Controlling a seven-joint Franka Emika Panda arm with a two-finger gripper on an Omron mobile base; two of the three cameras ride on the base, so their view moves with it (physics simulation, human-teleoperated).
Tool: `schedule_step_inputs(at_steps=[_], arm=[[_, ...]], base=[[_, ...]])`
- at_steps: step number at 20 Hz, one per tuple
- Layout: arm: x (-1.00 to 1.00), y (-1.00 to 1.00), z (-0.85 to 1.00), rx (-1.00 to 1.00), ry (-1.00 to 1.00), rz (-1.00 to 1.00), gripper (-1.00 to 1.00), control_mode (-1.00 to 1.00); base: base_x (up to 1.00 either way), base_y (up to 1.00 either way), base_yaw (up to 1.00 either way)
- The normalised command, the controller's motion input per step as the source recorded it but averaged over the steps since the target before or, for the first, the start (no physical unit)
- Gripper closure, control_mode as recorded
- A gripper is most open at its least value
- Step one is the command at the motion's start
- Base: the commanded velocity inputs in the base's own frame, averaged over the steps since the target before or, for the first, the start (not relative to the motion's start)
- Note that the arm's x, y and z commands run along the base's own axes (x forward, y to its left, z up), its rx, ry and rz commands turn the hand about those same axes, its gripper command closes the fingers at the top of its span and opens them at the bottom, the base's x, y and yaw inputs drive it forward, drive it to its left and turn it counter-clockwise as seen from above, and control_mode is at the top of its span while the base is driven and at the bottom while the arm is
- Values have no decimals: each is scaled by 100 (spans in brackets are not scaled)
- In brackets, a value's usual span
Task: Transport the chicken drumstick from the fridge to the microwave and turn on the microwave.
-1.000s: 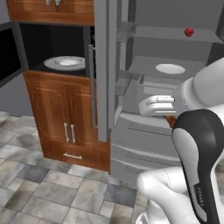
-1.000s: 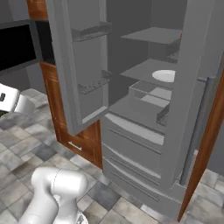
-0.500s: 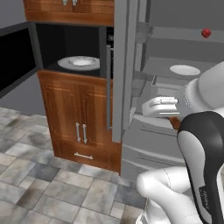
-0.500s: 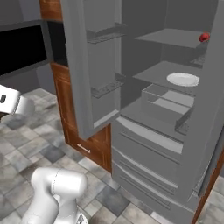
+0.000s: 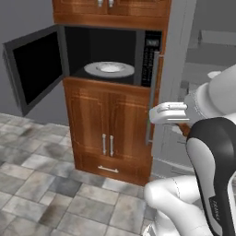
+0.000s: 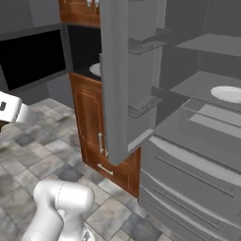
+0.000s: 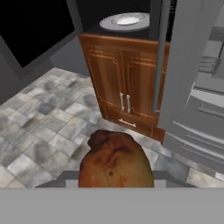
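Observation:
The golden-brown chicken drumstick point(image 7: 116, 162) sits low and centre in the hand view, its thick end toward the camera, and my gripper point(image 5: 182, 128) is shut on it. My fingertips are hidden behind the meat. The gripper hangs in front of the fridge point(image 6: 197, 141), just right of the wooden cabinet holding the microwave point(image 5: 110, 50). The microwave door point(image 5: 37, 69) stands swung open to the left. Its white turntable point(image 5: 109, 69) has a white dish on it, and the black button panel point(image 5: 150, 57) is on the right. The fridge door point(image 6: 126, 80) is open.
A white plate point(image 6: 228, 93) lies on a fridge shelf. The open fridge door point(image 5: 173, 78) stands edge-on right beside the microwave's panel. Wooden cabinet doors point(image 5: 108, 131) and a drawer sit under the microwave. Grey stone floor tiles point(image 5: 41, 184) spread to the left.
Both base views have swung left, from the fridge interior toward the microwave cabinet, so the base has moved. The drumstick stays in my grip.

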Motion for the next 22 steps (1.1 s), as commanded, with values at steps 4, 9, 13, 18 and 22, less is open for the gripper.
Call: schedule_step_inputs(at_steps=[4,9,13,18,22], arm=[[0,0,0,0,0,0,100,100],[0,0,0,0,0,0,100,100],[0,0,0,0,0,0,100,100],[0,0,0,0,0,0,100,100],[0,0,0,0,0,0,100,100]], base=[[39,64,0],[54,52,-10],[56,33,-35],[43,27,-38],[39,15,-33]])
